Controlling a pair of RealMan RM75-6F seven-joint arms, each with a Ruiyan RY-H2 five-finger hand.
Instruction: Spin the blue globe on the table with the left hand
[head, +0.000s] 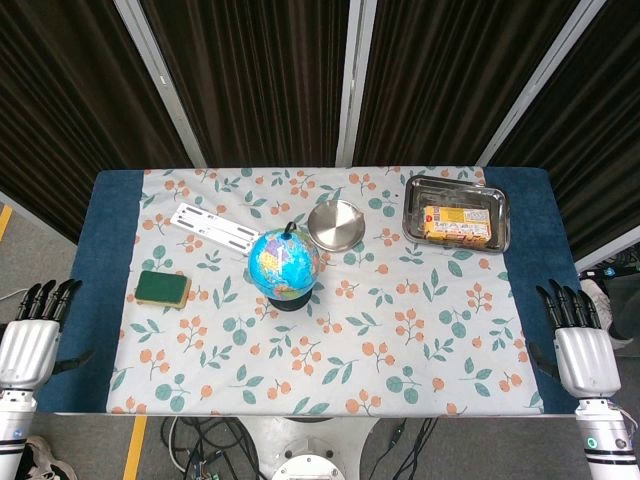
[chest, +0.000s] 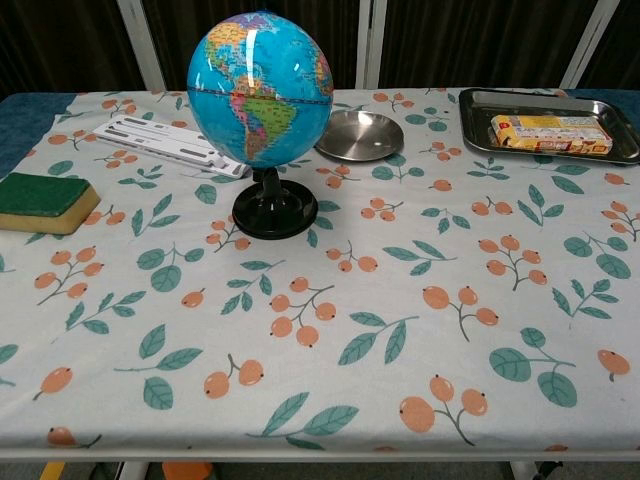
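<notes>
The globe (head: 284, 262) stands upright on its black base (chest: 274, 213), a little left of the middle of the table (head: 110, 300), on the flowered cloth (head: 400, 340). In the chest view it fills the upper left, with South America facing the camera. Just behind it to the right lies a round steel dish (head: 336, 224), near but apart from it. Behind it to the left, a flat white strip (head: 215, 227) lies at a slant. Further left, near the cloth's edge, sits a green sponge (head: 163, 288) with a yellow underside. At the far right corner a steel tray (head: 500, 232) holds a yellow packet (head: 458, 225).

Both hands hang well back from everything, off the near corners of the table, seen only in the head view. The left hand (head: 32, 340) is down at the left edge, fingers out straight and slightly apart, holding nothing, well apart from the globe. The right hand (head: 578, 345) mirrors it at the right edge, fingers out, slightly apart and empty too
</notes>
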